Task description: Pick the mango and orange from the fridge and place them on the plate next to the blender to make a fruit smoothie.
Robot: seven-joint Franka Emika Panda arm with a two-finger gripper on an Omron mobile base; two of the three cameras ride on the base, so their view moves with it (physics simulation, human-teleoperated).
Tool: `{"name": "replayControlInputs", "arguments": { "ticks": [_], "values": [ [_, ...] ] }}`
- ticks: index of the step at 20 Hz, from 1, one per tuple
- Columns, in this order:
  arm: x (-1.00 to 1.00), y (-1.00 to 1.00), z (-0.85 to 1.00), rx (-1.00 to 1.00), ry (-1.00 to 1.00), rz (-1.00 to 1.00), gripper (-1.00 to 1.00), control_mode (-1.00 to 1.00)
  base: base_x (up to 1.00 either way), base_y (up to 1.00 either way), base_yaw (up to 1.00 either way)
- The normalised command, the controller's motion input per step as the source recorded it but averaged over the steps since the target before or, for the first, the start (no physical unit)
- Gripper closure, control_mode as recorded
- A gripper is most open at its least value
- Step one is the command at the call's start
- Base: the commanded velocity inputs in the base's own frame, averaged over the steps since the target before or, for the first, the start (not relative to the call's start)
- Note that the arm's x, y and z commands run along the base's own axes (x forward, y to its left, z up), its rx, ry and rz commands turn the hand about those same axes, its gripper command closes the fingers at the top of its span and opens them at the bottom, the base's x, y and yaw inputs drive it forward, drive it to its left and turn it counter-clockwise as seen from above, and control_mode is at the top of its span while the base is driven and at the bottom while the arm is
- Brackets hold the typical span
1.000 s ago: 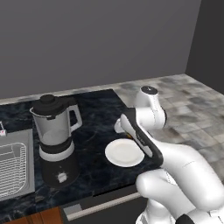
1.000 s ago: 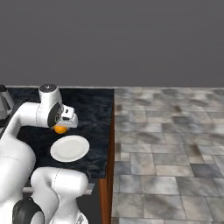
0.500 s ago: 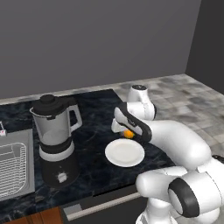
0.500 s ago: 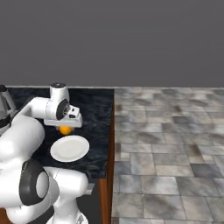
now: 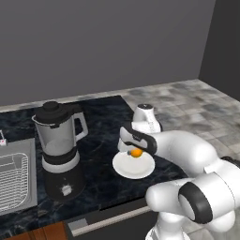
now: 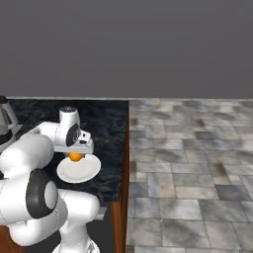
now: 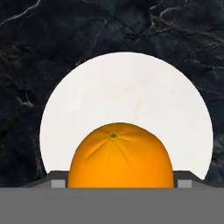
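My gripper (image 5: 135, 151) points down over the white plate (image 5: 123, 169) and is shut on the orange (image 5: 136, 153), a round bright ball held just above the dish. From the right, the orange (image 6: 75, 156) hangs under the gripper (image 6: 76, 154) above the plate (image 6: 69, 173). In the hand view the orange (image 7: 120, 157) sits between the fingertips with the plate (image 7: 127, 96) directly below on the black marble counter. The blender (image 5: 58, 147) stands on the counter to the left of the plate. The mango and the fridge are out of view.
A steel sink (image 5: 14, 176) lies at the far left of the black counter (image 5: 101, 119). The counter ends at its right edge (image 6: 126, 148), beyond which is grey tiled floor (image 6: 197, 163). A grey wall runs behind.
The arm has swung the orange inward and down, from the plate's far edge to over its middle. The orange stays gripped.
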Motion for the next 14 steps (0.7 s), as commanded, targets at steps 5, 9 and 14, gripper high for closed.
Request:
{"name": "replayControlInputs", "arguments": {
  "ticks": [5,9,14],
  "values": [
    [0.00,0.00,-0.48,0.00,0.00,0.01,1.00,-1.00,0.00,0.00,0.00],
    [0.09,0.00,-0.42,0.00,0.00,0.00,1.00,-1.00,0.00,0.00,0.00],
    [0.27,0.00,-0.26,0.00,-0.02,0.00,-1.00,-1.00,0.00,0.00,0.00]
  ]
}}
